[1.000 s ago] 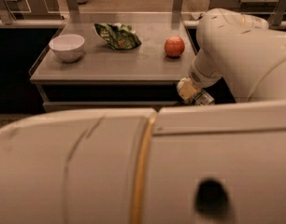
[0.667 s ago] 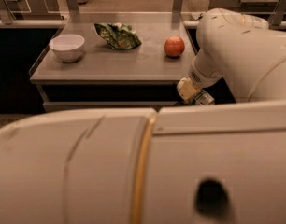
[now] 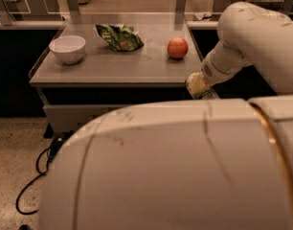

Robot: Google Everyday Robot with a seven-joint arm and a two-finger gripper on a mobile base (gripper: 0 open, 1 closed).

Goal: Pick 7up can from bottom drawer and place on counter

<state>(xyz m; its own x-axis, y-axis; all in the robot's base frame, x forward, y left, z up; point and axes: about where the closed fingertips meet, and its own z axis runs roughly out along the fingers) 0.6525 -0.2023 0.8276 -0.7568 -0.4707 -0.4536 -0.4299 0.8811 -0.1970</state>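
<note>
Silvery-green 7up can: cannot be made out. The space below the counter's front right corner is covered by the robot's own bulk. A small grey glint sits just under the gripper's pale tip, but what it is cannot be told.

Two-finger gripper point(image 3: 201, 87) — cream-coloured end of the wrist, just off the front right corner of the flat grey rectangular counter point(image 3: 127, 65) and slightly below its top. Its working end is cut off by the large white arm shell point(image 3: 185, 171) that fills the foreground; it is shut, but whether it has hold of anything cannot be told.

On the counter, nearest first:
- round red-orange apple point(image 3: 177, 48), toward the right edge, upright, closest to the gripper but apart from it
- crumpled green foil snack bag point(image 3: 120, 37), mid-width, near the back edge
- white round bowl point(image 3: 67, 49), near the left edge, upright

All three are well apart from one another.

Below the front edge, left side — a pale grey drawer front point(image 3: 74, 115); which drawer cannot be told. A black cable point(image 3: 35, 174) loops on the speckled floor point(image 3: 12, 147) at lower left.
</note>
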